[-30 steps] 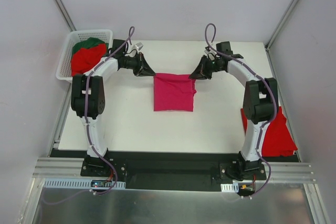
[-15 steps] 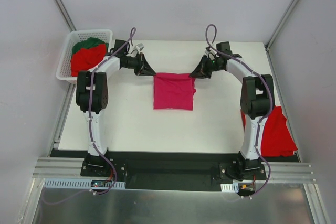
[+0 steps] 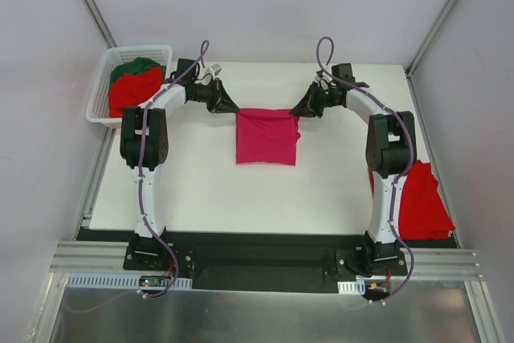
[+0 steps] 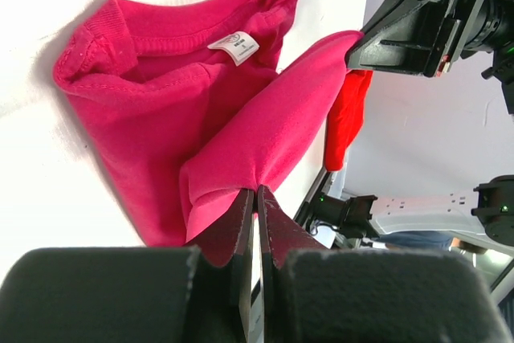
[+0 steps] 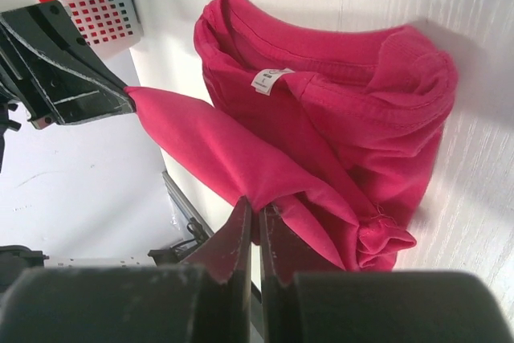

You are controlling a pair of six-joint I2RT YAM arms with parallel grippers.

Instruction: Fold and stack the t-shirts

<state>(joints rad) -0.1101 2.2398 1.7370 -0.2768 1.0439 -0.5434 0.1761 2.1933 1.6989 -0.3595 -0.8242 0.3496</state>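
A magenta-pink t-shirt (image 3: 267,136) hangs folded between the two arms over the middle of the white table. My left gripper (image 3: 234,108) is shut on its far left corner; the left wrist view shows the cloth (image 4: 241,118) pinched at my left gripper (image 4: 255,192). My right gripper (image 3: 295,110) is shut on the far right corner, with the cloth (image 5: 321,134) pinched at my right gripper (image 5: 256,202). The held edge is stretched taut between the two grippers. A white neck label (image 5: 271,79) shows on the lower layer.
A white lattice basket (image 3: 99,86) at the far left holds a red shirt (image 3: 132,90) and a dark green one (image 3: 136,65). Another red shirt (image 3: 422,202) lies at the table's right edge, beside the right arm's base.
Both grippers have carried the held edge a little farther from the bases. The shirt's lower edge has drawn up with it.
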